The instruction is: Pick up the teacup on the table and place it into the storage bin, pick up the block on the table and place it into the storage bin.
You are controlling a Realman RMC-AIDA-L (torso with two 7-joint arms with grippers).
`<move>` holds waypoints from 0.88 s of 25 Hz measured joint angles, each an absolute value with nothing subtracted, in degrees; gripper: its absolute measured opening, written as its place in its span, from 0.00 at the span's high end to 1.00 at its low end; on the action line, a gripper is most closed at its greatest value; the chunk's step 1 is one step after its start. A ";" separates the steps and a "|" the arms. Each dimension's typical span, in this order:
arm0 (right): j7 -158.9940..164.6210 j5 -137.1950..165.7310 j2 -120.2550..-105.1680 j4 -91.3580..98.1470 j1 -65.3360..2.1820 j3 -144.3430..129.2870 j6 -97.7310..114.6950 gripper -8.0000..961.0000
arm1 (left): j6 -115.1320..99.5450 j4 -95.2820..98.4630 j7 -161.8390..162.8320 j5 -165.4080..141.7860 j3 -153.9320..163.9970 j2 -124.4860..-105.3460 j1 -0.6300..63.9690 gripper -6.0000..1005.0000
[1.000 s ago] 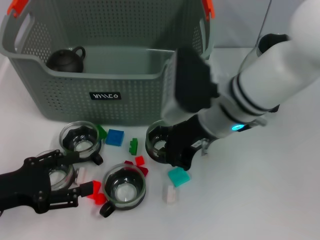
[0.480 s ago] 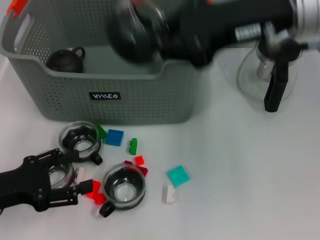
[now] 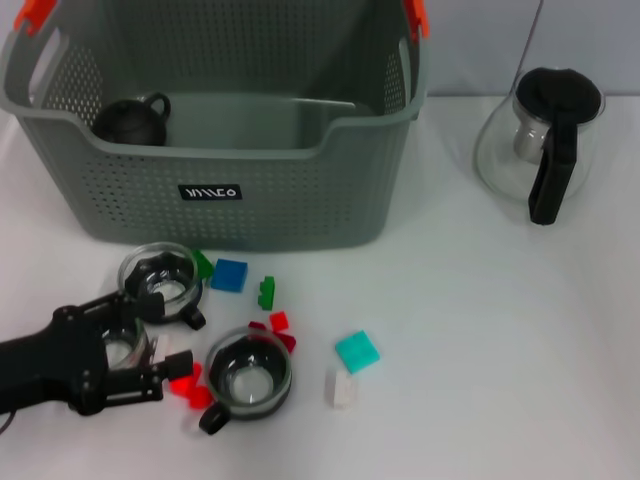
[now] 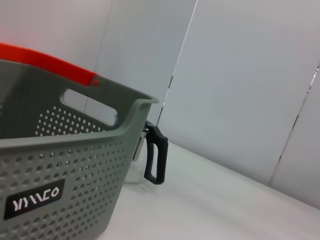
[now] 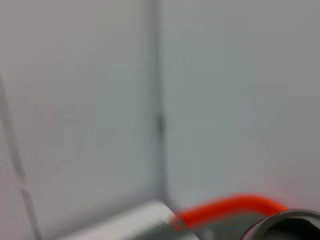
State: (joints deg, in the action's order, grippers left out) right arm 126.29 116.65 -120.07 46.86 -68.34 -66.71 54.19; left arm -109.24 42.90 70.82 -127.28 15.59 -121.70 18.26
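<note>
The left gripper [image 3: 135,350] is held above the table [image 3: 480,330], its fingers spread above a glass teacup [image 3: 118,343] and holding nothing, with a red block [image 3: 183,379] below one fingertip. Two more cups [image 3: 160,276] [image 3: 249,375] and loose blocks, among them a blue one [image 3: 229,274] and a teal one [image 3: 357,351], lie in front of the bin [image 3: 215,140], which holds a dark teapot [image 3: 131,119]. The right gripper is out of the head view; its wrist view shows the bin's orange handle and the dark rounded rim of the glass cup it holds. The risk: in this crowd, once the left gripper is lowered, closing fingers could nudge the red block or the neighbouring cup, or pinch the glass off-centre and let it slip.
</note>
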 joint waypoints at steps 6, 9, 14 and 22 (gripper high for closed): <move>125.74 122.28 -120.82 26.60 -78.58 -70.30 38.01 0.93 | -109.24 42.74 70.84 -127.18 15.20 -121.73 18.30 0.09; 126.30 122.14 -121.14 20.49 -80.47 -74.24 31.23 0.93 | -109.24 42.28 70.84 -127.17 15.19 -121.73 18.52 0.09; 125.99 122.07 -121.44 15.93 -79.98 -76.52 29.22 0.93 | -109.14 42.04 70.84 -127.17 15.21 -121.73 18.78 0.09; 125.71 122.30 -120.97 15.75 -77.38 -77.16 32.53 0.93 | -108.23 41.79 70.84 -127.17 15.20 -121.82 18.89 0.09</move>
